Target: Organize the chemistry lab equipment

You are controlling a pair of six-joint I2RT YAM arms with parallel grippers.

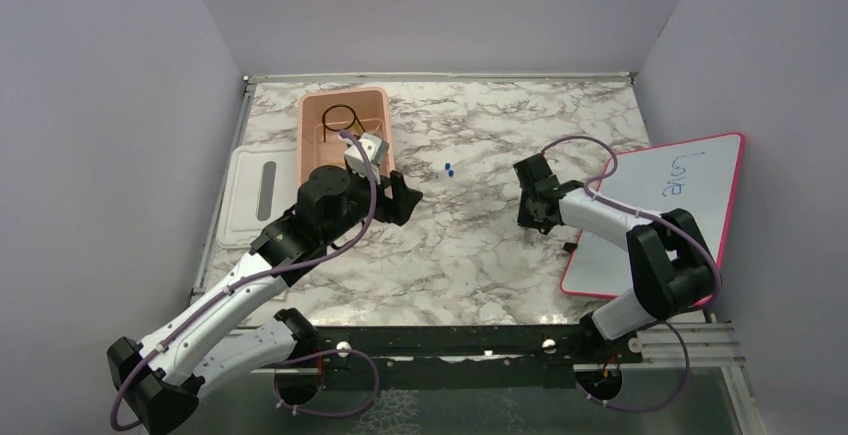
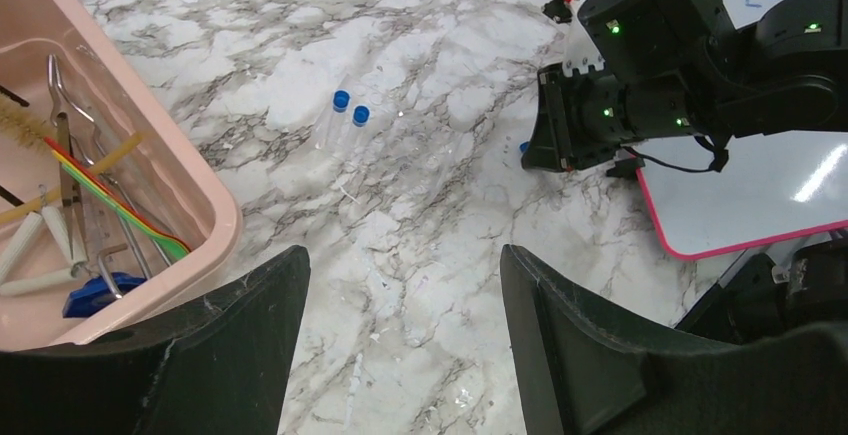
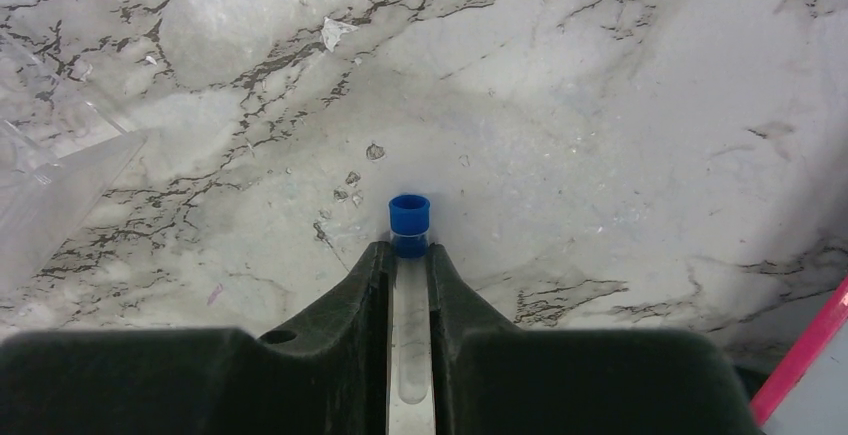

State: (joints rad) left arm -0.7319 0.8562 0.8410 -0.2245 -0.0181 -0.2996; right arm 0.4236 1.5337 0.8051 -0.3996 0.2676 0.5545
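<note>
Blue-capped tube (image 3: 409, 217) is pinched between the right fingers (image 3: 372, 280), which are closed on its clear body. The cap pokes out past the tips and the tube lies along the finger line, low over the counter (image 3: 620, 95); can't tell if it touches. Gripping the body probably lets the cap lead so the tube can be laid flat. Ahead of those tips is bare marble, and the whiteboard (image 3: 805, 350) edge sits off to the right. The left fingers (image 2: 265, 305) are spread wide, holding nothing, above the counter. Ahead of them two loose tubes (image 2: 345, 123) lie side by side, almost touching, well apart from both arms. The pink tub (image 2: 215, 210) is just beside the left-hand finger, with metal tongs (image 2: 68, 155), a brush (image 2: 22, 127) and coloured sticks inside; the black wire ring (image 1: 342, 115) shows in it from the top view. The tub looks like the collection spot, so the held tube likely has to cross to it. The middle of the counter is open. The tight spots are the tub wall to clear and the left arm parked near the tub's corner. The loose tubes could roll if nudged.
</note>
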